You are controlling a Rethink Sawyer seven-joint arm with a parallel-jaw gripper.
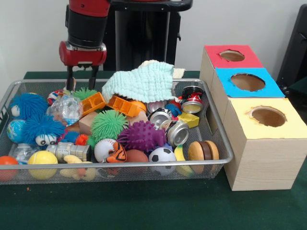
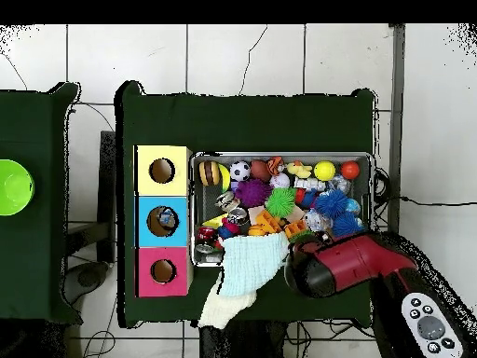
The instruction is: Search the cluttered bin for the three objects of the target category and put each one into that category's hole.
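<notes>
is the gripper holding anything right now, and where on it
Nothing is held. The gripper hangs open over the far corner of the bin, its fingers apart and empty.

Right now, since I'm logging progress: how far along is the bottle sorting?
Possibly one done: overhead, something pale shows inside the blue hole, though I cannot tell what. In hand: nothing; the gripper hangs open over the bin's far corner. Left: a clear bottle beside the blue fuzzy toy, perhaps another near the front rim.
</notes>
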